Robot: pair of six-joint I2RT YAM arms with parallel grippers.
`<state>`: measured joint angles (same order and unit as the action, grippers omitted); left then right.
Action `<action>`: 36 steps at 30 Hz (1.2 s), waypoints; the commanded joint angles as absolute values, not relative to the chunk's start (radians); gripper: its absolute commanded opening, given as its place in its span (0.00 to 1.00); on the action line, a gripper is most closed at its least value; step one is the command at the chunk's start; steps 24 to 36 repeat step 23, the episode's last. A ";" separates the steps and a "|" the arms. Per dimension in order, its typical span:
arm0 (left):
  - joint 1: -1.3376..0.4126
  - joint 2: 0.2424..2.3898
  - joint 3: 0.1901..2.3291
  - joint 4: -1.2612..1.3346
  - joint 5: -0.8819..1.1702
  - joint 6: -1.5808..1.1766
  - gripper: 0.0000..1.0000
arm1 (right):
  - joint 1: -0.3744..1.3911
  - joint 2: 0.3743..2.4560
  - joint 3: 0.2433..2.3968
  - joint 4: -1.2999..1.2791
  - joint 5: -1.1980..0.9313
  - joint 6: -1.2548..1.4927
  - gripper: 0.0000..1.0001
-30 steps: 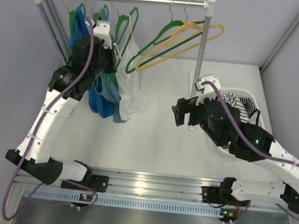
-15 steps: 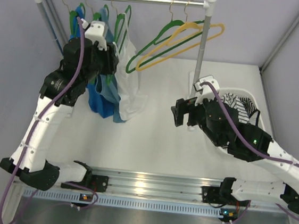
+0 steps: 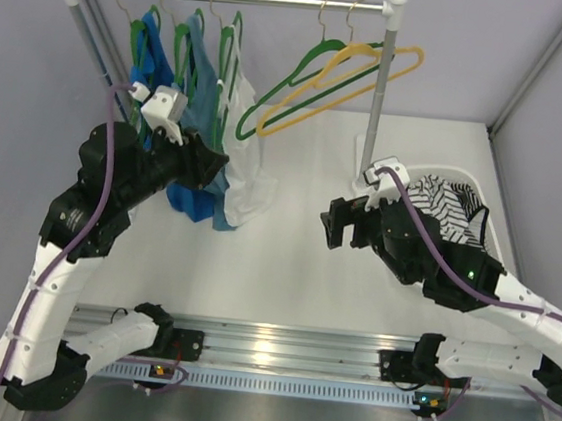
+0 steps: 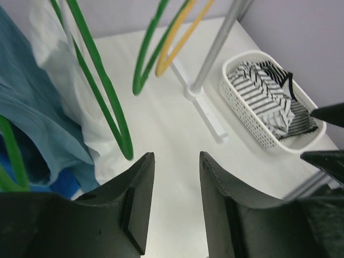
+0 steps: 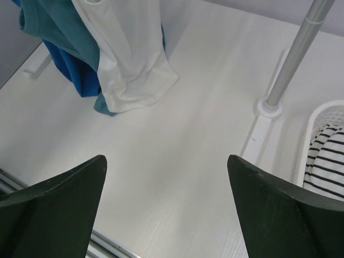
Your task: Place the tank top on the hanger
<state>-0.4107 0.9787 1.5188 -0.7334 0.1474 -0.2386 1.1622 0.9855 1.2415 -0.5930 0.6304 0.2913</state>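
Observation:
The white tank top [image 3: 244,161] hangs from a green hanger [image 3: 232,49] on the rail, its hem resting on the table. The left wrist view has the hanger [image 4: 102,91] and the white cloth [image 4: 67,80] at upper left. In the right wrist view the top [image 5: 134,59] drapes beside the blue cloth. My left gripper [image 3: 218,159] sits just in front of the hanging clothes, open and empty [image 4: 176,161], touching nothing. My right gripper [image 3: 335,221] hovers over mid-table, wide open and empty [image 5: 166,161].
Two blue tank tops [image 3: 197,101] hang on green hangers left of the white one. An empty green hanger [image 3: 306,72] and a yellow hanger [image 3: 350,77] hang to the right. The rack post [image 3: 378,90] stands by a white basket [image 3: 436,171] holding a striped garment [image 3: 448,203].
My left gripper has opened and drawn back from the hanger, which now hangs free with the white top. The right gripper's jaws have widened a little.

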 commanded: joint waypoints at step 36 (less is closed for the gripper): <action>-0.827 0.722 0.737 -0.325 0.009 -0.538 0.41 | 1.154 0.856 0.894 -0.561 0.652 0.557 0.99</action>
